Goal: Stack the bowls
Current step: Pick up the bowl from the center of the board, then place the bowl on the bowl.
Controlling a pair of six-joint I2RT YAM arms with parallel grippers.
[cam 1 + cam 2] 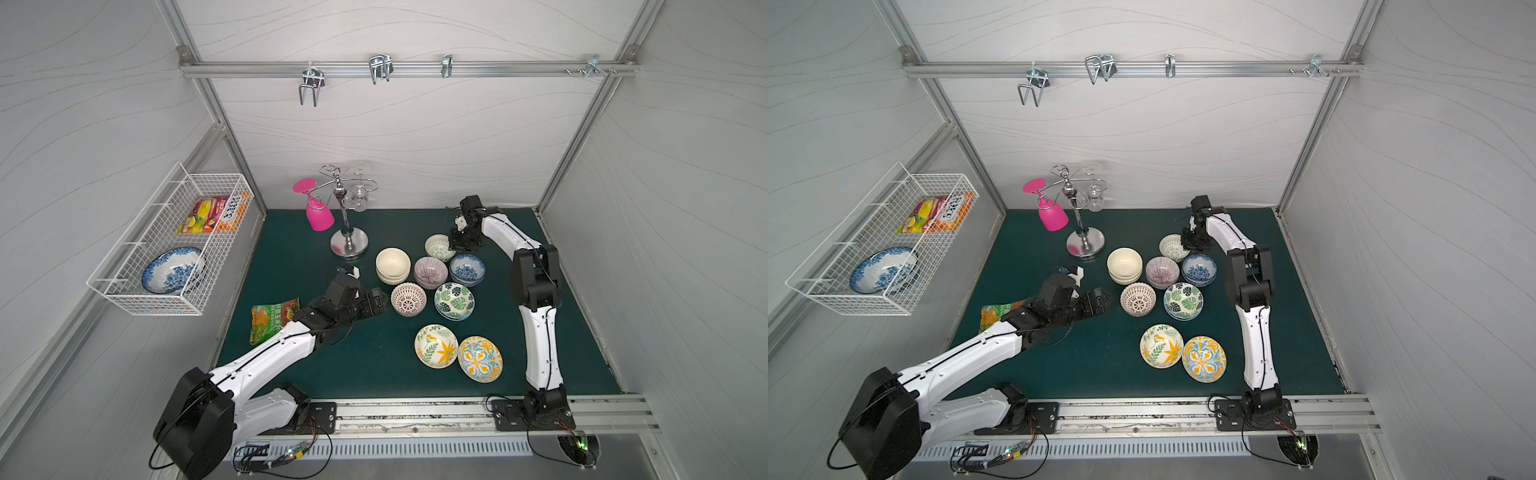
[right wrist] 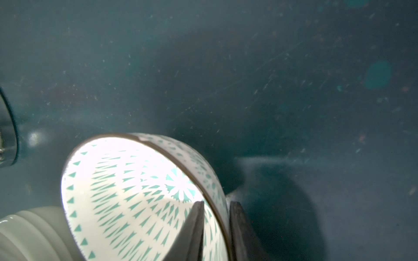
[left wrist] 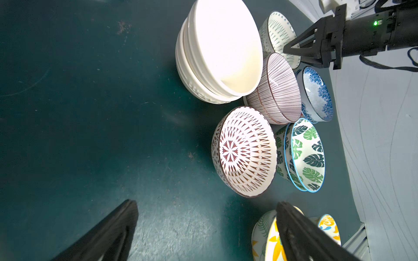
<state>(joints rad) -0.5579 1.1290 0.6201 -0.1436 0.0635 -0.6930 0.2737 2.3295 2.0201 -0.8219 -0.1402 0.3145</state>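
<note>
Grasp step: your right gripper [image 2: 217, 203] pinches the teal-lattice bowl [image 2: 126, 192], 12 o'clock of the pink-striped bowl [image 1: 430, 272]; left gripper [image 3: 205, 202] gapes wide. Next, lift straight up.

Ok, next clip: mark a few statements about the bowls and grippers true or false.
1. The right gripper has its jaws astride the rim of the teal-patterned bowl. True.
2. The left gripper holds a bowl. False: its jaws stand open beside the red lattice bowl, empty.
3. The pink wine glass stands upright. False: it hangs upside down from the rack.
4. The cream bowls are stacked. True.
</note>
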